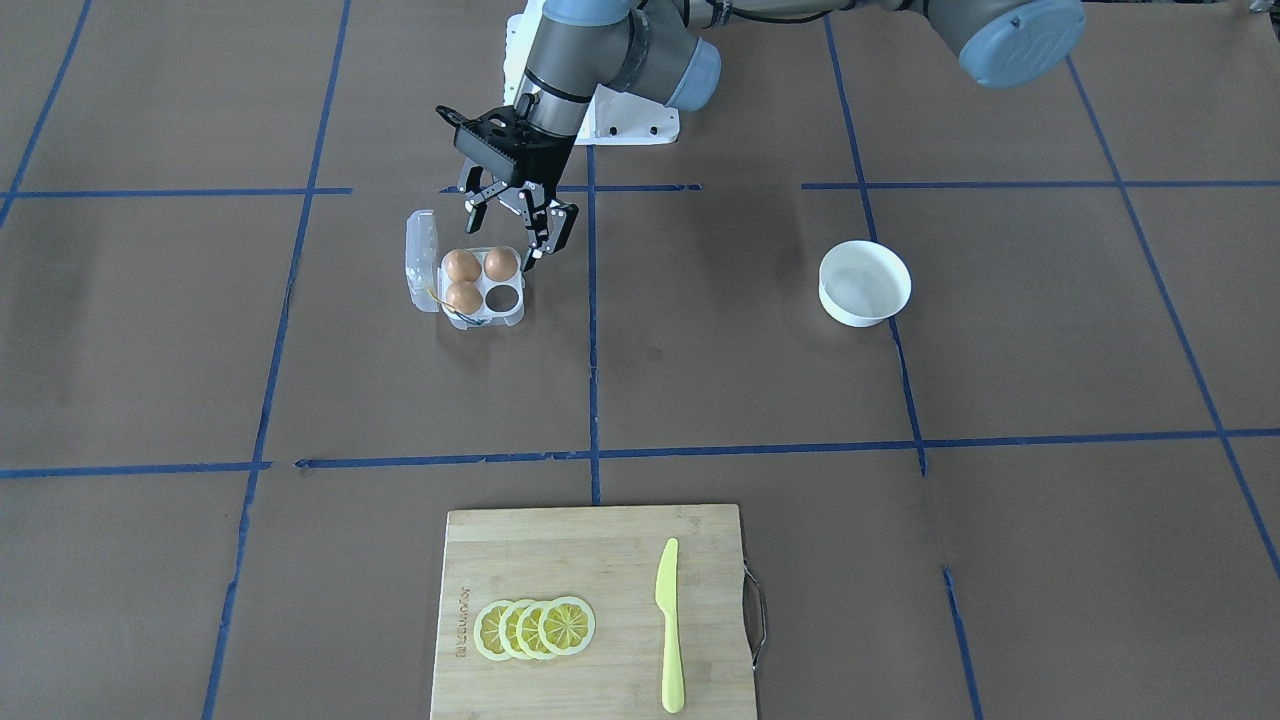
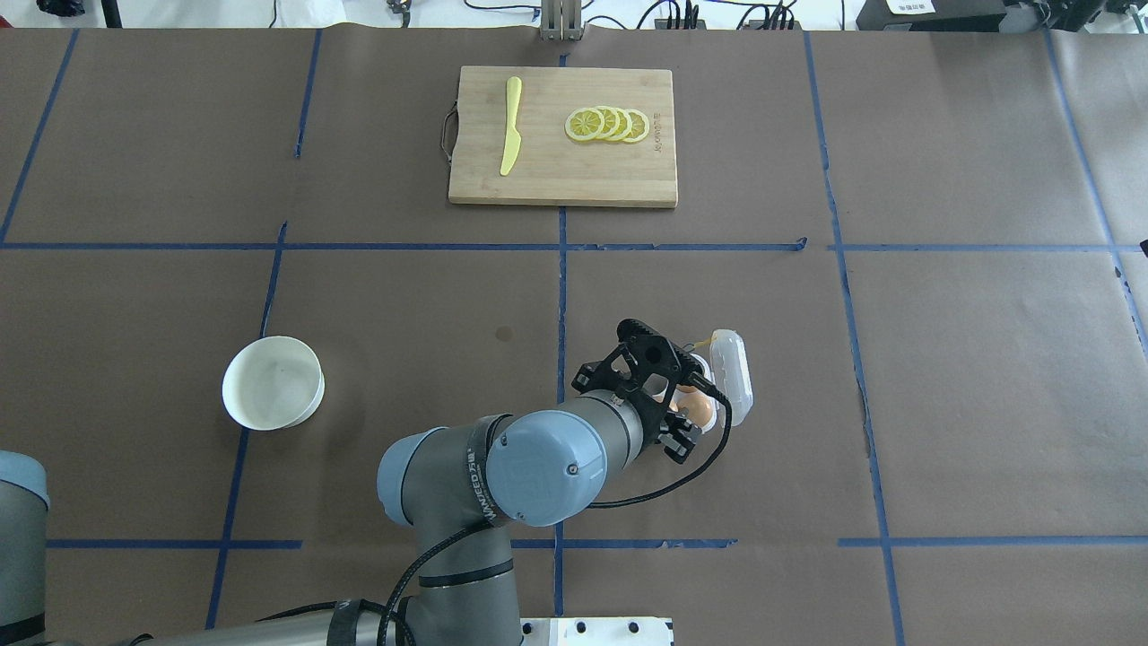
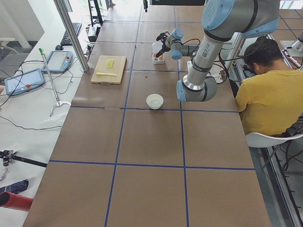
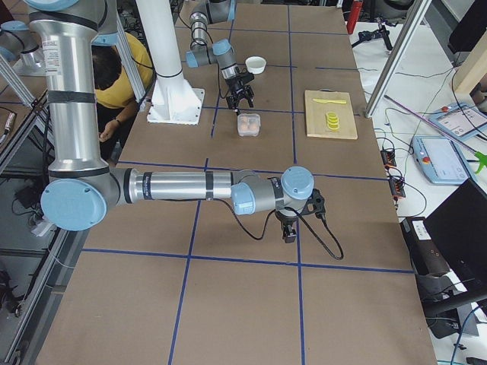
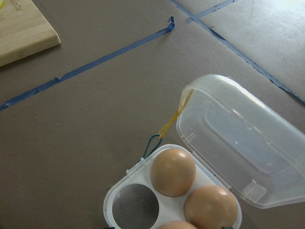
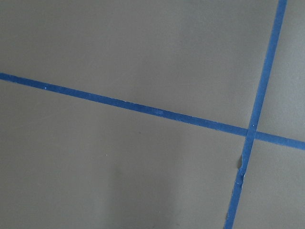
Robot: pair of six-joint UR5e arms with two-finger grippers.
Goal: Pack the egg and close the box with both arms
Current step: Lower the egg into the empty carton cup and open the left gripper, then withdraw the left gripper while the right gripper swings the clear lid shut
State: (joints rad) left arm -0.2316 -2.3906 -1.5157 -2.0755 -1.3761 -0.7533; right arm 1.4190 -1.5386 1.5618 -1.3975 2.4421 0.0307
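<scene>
The clear egg box (image 1: 517, 312) lies open, its lid (image 1: 420, 255) folded out to the side. Three brown eggs (image 1: 461, 265) fill three cells, and one cell (image 1: 503, 297) is empty. My left gripper (image 1: 503, 238) hovers just above the box's robot-side edge, open and holding nothing. In the left wrist view the box (image 5: 167, 205), two whole eggs (image 5: 173, 171), the lid (image 5: 238, 143) and the yellow loop (image 5: 174, 117) show. My right gripper (image 4: 289, 228) shows in the exterior right view and at the top edge of the exterior left view, low over bare table far from the box. I cannot tell whether it is open.
A white bowl (image 1: 862, 315) stands to the robot's left of the box. A wooden cutting board (image 1: 595, 560) with lemon slices (image 1: 535, 628) and a yellow knife (image 1: 669, 630) lies at the far table edge. A person in yellow (image 3: 265, 90) sits behind the robot.
</scene>
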